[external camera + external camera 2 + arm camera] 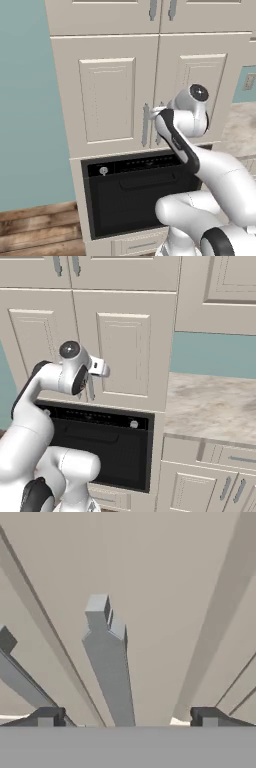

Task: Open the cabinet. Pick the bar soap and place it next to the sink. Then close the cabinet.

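The cream two-door cabinet (107, 100) (125, 351) has both doors shut. Grey bar handles stand at its middle seam. My gripper (158, 111) (101, 369) is right against the doors at handle height and is open. In the hand view the right door's handle (107, 662) runs up between my two fingertips (47, 717), not pinched by either; the gripper (128, 718) straddles it. The left door's handle (145, 125) (15, 674) is just beside it. The bar soap and the sink are out of view.
A black built-in oven (135, 195) (100, 446) sits directly under the cabinet. Shorter cream cabinets (100, 15) are above. A marble counter (210, 406) with drawers below extends to the right. A teal wall and wood floor (35, 230) lie to the left.
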Controlling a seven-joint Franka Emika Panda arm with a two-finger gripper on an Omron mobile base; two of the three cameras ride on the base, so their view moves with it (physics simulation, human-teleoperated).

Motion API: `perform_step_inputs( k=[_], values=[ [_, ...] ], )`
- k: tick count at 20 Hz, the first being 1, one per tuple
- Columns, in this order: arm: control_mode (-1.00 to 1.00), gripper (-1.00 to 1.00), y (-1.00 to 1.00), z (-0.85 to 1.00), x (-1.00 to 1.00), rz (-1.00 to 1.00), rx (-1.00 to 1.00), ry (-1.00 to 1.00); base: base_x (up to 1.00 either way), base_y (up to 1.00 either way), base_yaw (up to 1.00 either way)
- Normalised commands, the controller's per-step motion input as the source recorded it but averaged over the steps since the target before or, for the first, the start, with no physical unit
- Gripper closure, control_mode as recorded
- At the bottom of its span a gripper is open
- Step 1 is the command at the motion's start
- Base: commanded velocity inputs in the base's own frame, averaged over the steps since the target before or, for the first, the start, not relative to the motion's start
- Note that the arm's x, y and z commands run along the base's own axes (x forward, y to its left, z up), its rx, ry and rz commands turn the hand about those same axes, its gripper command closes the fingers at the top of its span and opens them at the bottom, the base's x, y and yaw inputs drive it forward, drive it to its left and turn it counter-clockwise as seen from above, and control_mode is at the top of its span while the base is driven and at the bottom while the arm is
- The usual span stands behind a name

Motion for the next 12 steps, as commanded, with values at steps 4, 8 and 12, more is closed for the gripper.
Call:
perform_step_inputs(
  k=[4, 8, 12],
  values=[
    [-1.0, -1.0, 0.0, -0.15, 0.33, -0.01, 0.0, -0.06, 0.0, 0.0, 0.0],
    [-1.0, 1.0, 0.0, -0.15, 0.39, -0.01, 0.0, -0.05, 0.0, 0.0, 0.0],
    [-1.0, 1.0, 0.0, -0.1, 0.33, -0.01, 0.0, -0.02, 0.0, 0.0, 0.0]
  ],
)
